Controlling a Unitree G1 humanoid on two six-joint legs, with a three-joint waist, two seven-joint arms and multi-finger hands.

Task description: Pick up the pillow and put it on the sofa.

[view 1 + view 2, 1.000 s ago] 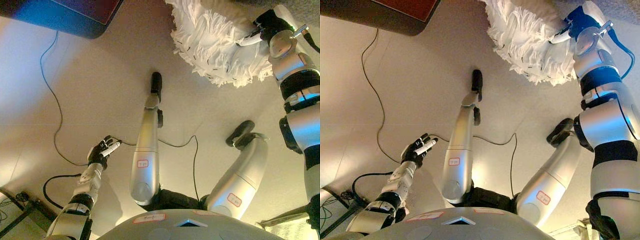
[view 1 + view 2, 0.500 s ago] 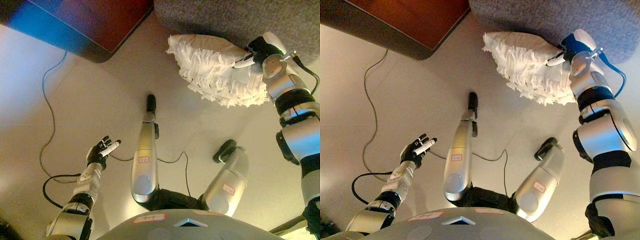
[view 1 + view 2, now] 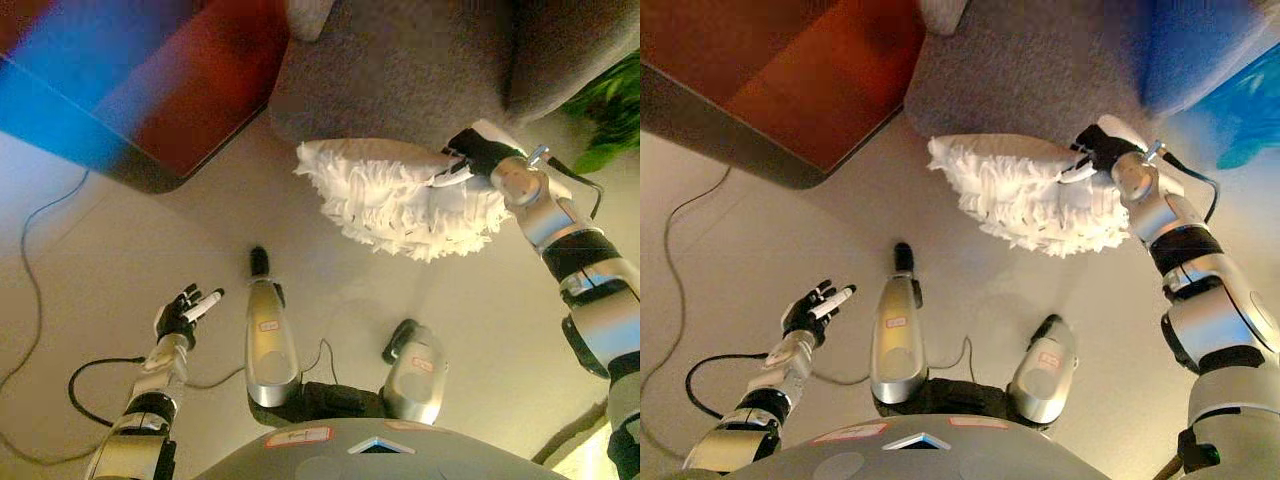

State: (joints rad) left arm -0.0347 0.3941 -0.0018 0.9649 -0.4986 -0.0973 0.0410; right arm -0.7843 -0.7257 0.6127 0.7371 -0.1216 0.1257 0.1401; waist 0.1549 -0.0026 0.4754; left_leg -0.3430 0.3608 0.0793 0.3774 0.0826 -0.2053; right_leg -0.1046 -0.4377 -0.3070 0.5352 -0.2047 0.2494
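Note:
A white shaggy pillow (image 3: 395,197) hangs in the air in front of the grey sofa (image 3: 400,75), just below its front edge. My right hand (image 3: 470,158) is shut on the pillow's right end and holds it up. It also shows in the right eye view (image 3: 1095,153), with the pillow (image 3: 1020,190) and the sofa (image 3: 1030,70). My left hand (image 3: 185,311) is open and empty, low at the left above the floor.
A red-brown table (image 3: 190,95) stands at the upper left beside the sofa. The light end of the sofa's armrest shows at the top. A green plant (image 3: 610,105) shows at the right edge. Beige floor (image 3: 90,270) lies below.
The camera has tilted up, so the sofa and table now fill the top. My right hand has carried the pillow up and toward the sofa's front. My left hand stays open.

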